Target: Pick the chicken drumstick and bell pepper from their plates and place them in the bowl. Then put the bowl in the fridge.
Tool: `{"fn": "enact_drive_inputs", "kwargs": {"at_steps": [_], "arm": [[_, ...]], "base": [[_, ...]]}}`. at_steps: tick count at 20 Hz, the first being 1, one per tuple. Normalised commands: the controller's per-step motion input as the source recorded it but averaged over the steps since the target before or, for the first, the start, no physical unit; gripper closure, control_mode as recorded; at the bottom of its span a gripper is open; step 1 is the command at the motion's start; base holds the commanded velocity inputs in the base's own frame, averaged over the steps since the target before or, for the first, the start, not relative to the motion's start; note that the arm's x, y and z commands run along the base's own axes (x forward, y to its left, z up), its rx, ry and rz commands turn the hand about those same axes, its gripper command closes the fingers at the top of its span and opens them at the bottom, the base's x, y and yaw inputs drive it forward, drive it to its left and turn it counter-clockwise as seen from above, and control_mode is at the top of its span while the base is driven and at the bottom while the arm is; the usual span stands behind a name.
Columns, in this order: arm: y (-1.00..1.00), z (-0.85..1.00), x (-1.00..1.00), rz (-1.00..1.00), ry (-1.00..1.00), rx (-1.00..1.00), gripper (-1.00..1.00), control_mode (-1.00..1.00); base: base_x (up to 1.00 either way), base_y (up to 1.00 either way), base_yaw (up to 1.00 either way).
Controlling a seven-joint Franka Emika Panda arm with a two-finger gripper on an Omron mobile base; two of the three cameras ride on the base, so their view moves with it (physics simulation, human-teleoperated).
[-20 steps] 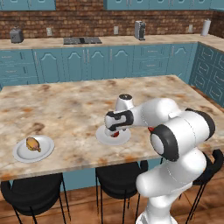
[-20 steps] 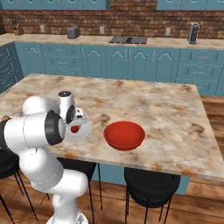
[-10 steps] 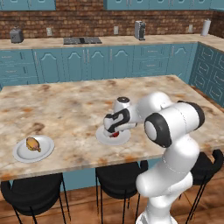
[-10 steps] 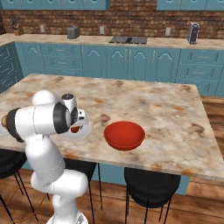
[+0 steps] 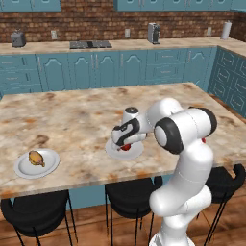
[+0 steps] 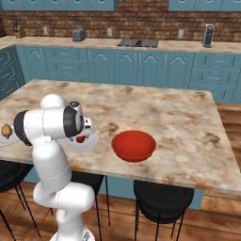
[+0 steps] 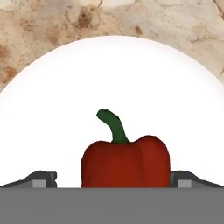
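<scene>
Straddling the bell pepper [image 7: 126,161] on its plate [image 7: 65,109], the gripper [image 7: 111,178] gapes wide; bowl [image 6: 133,145] nearby.

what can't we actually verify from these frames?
- Bell pepper: its base is cut off at the bottom of the hand view, so contact with the plate can't be judged; in the left base view the hand covers most of it.
- Gripper: the finger tips barely show, so their contact with the pepper is unclear.
- Chicken drumstick: too small for detail.
</scene>
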Motion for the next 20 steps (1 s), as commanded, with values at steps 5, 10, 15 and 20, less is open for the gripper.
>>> {"fn": "enact_drive_inputs", "kwargs": {"at_steps": [5,10,15,20], "arm": [[0.05,-0.11,0.00,0.00,0.00,0.00,1.00,-1.00],[-0.09,0.17,-0.07,0.00,0.07,0.00,1.00,-1.00],[-0.12,0.63,-0.30,0.01,0.00,0.01,1.00,-1.00],[-0.29,0.63,-0.31,-0.06,0.00,0.01,1.00,-1.00]], "base": [[0.00,0.00,0.00],[0.00,0.00,0.00],[0.00,0.00,0.00],[0.00,0.00,0.00]]}}
